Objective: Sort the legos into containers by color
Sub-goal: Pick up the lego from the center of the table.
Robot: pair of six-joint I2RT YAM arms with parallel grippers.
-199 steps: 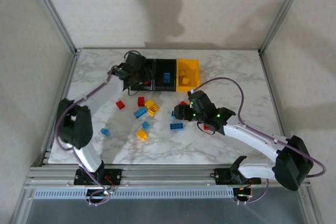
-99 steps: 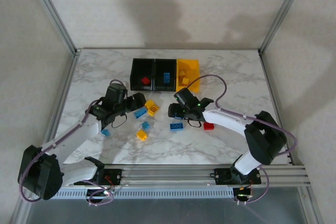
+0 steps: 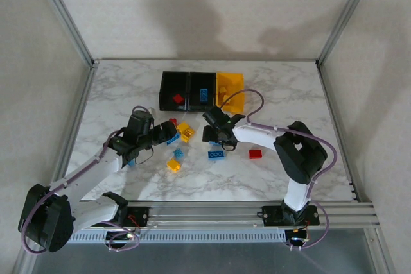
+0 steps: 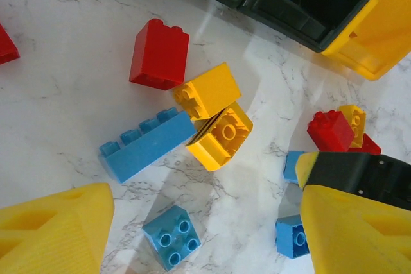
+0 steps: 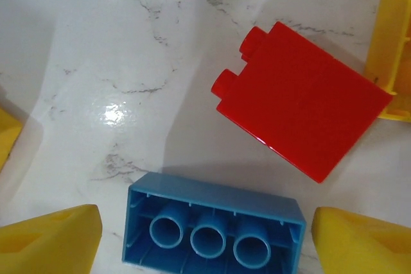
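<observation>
Red, blue and yellow legos lie loose on the marble table. My left gripper hangs open above a small blue square brick, near a long blue brick, two yellow bricks and a red brick. My right gripper is open around an upturned blue brick, with a gap on each side; a red brick lies just beyond. The containers stand at the back: a black bin holding a red brick, a black bin holding a blue brick, and a yellow-orange bin.
More loose bricks lie around: a blue one, a red one, a yellow one and a small blue one by the left arm. Both grippers work close together mid-table. Metal frame posts stand at the back corners.
My left arm has swung from the left black bin down to the loose bricks, with a red brick now lying in that bin. My right gripper has lowered over the upturned blue brick.
</observation>
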